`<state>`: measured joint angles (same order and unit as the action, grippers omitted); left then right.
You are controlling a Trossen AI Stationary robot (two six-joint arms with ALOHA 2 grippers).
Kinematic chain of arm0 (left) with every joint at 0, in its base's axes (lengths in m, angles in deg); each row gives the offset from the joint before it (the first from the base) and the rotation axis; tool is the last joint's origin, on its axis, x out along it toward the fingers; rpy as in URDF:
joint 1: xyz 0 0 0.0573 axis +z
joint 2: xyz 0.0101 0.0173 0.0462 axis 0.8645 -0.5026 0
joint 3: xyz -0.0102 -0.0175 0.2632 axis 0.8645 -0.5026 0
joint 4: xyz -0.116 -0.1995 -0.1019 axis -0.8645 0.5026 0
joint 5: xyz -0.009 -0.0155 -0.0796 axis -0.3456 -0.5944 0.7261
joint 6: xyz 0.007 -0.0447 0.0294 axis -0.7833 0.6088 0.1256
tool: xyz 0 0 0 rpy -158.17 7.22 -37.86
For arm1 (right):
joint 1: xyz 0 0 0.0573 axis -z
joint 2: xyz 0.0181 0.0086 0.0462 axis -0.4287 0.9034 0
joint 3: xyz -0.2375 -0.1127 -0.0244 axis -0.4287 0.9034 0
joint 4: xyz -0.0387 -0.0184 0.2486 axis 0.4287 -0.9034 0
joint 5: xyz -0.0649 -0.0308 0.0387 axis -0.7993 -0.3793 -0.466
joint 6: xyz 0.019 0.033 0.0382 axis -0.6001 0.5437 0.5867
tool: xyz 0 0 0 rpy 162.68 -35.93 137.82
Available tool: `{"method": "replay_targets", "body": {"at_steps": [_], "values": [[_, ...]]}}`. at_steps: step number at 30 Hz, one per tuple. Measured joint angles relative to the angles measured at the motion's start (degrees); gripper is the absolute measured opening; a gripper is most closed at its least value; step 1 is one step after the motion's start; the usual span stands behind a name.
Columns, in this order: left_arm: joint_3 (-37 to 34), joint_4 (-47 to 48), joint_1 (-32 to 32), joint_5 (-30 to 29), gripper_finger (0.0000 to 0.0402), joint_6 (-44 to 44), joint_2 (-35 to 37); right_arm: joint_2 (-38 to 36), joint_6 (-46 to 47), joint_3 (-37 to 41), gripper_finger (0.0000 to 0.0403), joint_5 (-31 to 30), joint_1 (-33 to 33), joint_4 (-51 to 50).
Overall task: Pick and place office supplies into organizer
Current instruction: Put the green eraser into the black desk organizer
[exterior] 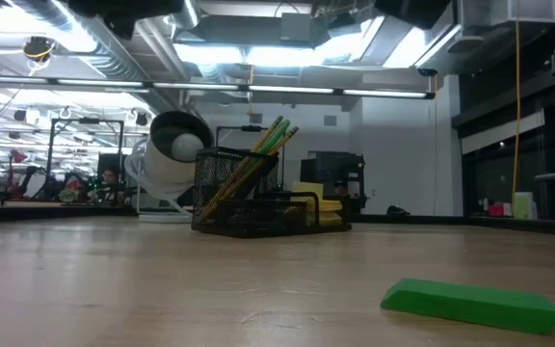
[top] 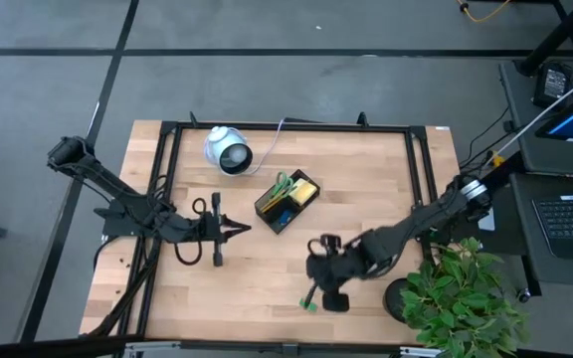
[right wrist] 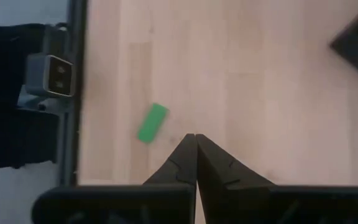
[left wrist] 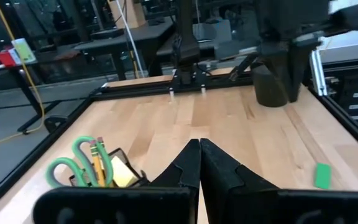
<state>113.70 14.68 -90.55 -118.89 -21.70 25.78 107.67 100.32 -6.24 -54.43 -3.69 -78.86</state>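
Green and alone, the small green block (top: 309, 303) lies on the bare wood well apart from the organizer (top: 286, 203), which already holds scissors (top: 282, 186), pencils (exterior: 258, 154) and sticky notes (top: 304, 189). Right gripper (top: 318, 281), fingers together and empty, hovers just beside the block; left gripper (top: 239, 228), also closed, waits near the organizer.

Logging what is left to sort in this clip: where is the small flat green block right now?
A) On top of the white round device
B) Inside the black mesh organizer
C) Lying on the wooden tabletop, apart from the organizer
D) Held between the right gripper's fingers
C: the small flat green block lies on the bare wooden tabletop, well away from the black mesh organizer; the right gripper is shut and empty beside it.
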Motion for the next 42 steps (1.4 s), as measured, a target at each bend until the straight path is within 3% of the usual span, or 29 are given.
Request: {"method": "replay_targets", "body": {"at_steps": [19,26,30,42], "values": [[0.00,0.46,-4.38,0.61,0.0002,0.31,-0.03,22.02,13.57,-26.34,0.0002,0.01,-7.48,-14.30],[0.00,0.76,-4.63,0.61,0.0002,0.31,-0.03,26.64,16.69,-29.97,0.0008,0.40,-8.11,-19.40],[0.00,0.88,-4.63,0.63,0.0002,0.35,-0.03,27.47,17.73,-29.97,0.0040,0.02,-7.47,-21.25],[0.00,1.07,-4.61,0.68,0.0002,0.37,-0.03,31.23,18.20,-29.93,0.0189,0.03,-5.54,-20.29]]}}
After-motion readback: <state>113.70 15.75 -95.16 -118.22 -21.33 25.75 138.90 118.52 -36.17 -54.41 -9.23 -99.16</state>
